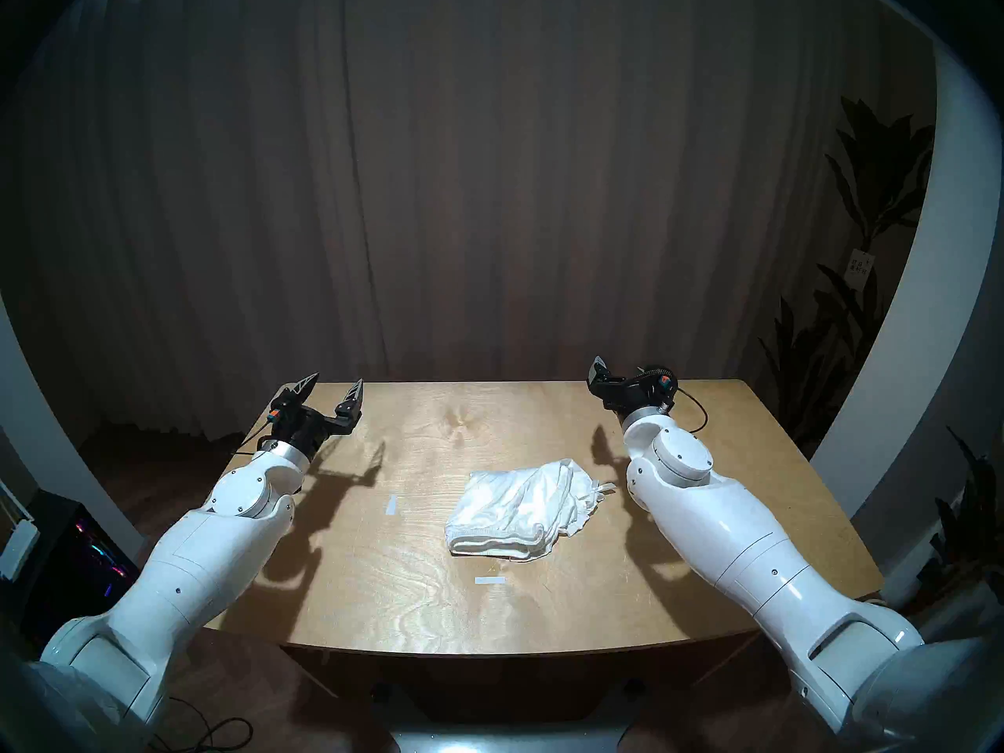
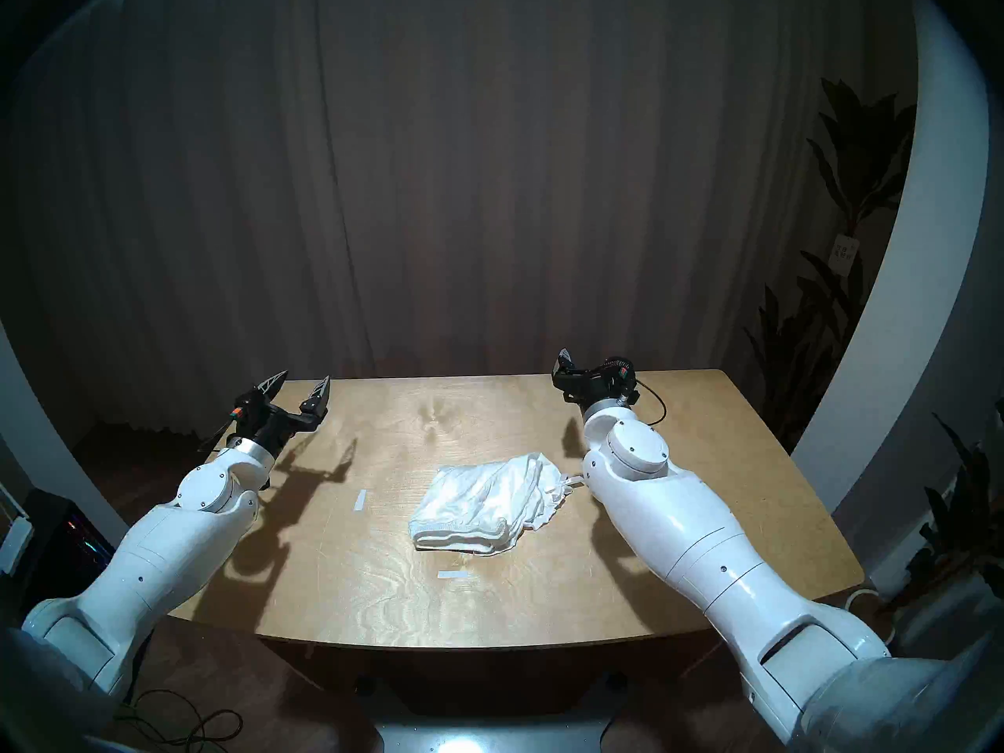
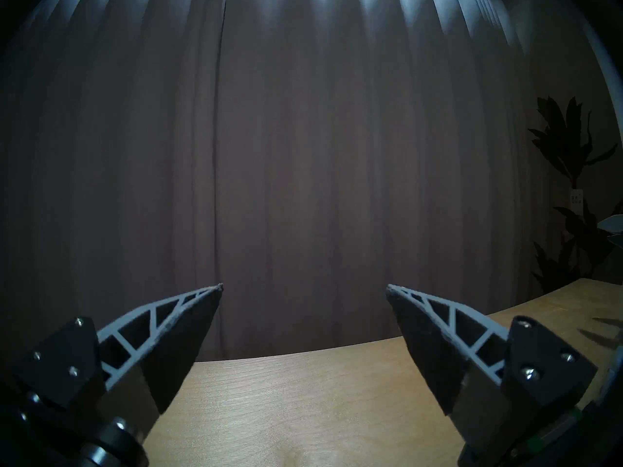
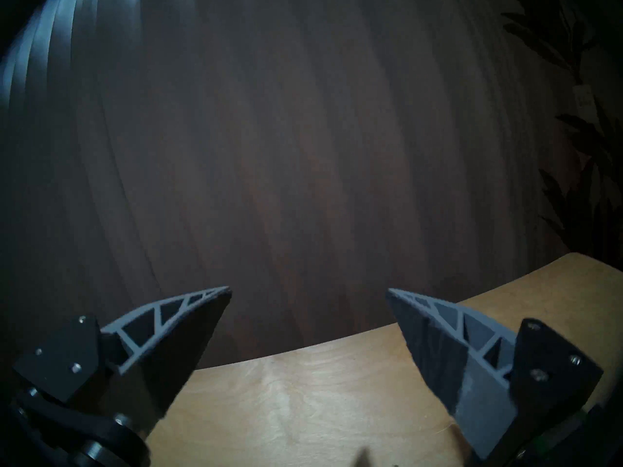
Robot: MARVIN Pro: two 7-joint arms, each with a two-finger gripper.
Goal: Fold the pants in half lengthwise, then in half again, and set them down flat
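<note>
Lying on the worktop, the pants form a compact folded bundle right of centre, near the right arm. Left gripper and right gripper hang released and empty near the far edge. Folding looks finished; next, only flattening the loose ruffled edge, if anything.

Brown pleated curtain filled the backdrop beyond the fingertips. Light wooden table sat under them, glare at center. Dark leafy plant stood far right. Dim room.
</note>
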